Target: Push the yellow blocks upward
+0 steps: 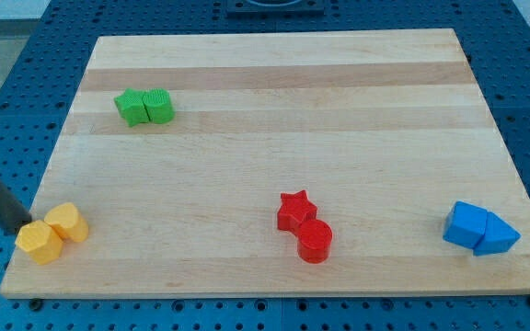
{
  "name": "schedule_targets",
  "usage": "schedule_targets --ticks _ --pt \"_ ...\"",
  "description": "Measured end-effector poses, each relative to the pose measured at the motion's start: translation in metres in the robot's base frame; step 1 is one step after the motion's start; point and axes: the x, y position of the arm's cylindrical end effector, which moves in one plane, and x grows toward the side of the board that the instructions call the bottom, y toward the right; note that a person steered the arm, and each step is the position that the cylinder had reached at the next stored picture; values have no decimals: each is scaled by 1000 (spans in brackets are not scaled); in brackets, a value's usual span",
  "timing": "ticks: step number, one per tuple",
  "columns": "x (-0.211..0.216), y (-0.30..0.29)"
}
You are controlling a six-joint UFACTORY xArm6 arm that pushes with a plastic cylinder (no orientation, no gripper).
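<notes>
Two yellow blocks sit touching at the board's lower left corner: a yellow hexagon block (40,242) and a yellow heart-shaped block (68,222) just up and right of it. My dark rod comes in from the view's left edge, and my tip (21,227) is right beside the upper left side of the lower yellow block, at the board's left edge. I cannot tell if it touches the block.
Two green blocks (144,107) sit together at the upper left. A red star (296,211) and a red cylinder (315,241) touch at the lower middle. A blue cube (466,223) and a blue triangle (497,235) touch at the lower right. The wooden board (283,147) lies on a blue pegboard.
</notes>
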Motion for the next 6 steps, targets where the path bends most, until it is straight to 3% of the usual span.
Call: schedule_targets --ticks 1,4,6 --pt "58 2" --pt "55 8" --pt "16 37"
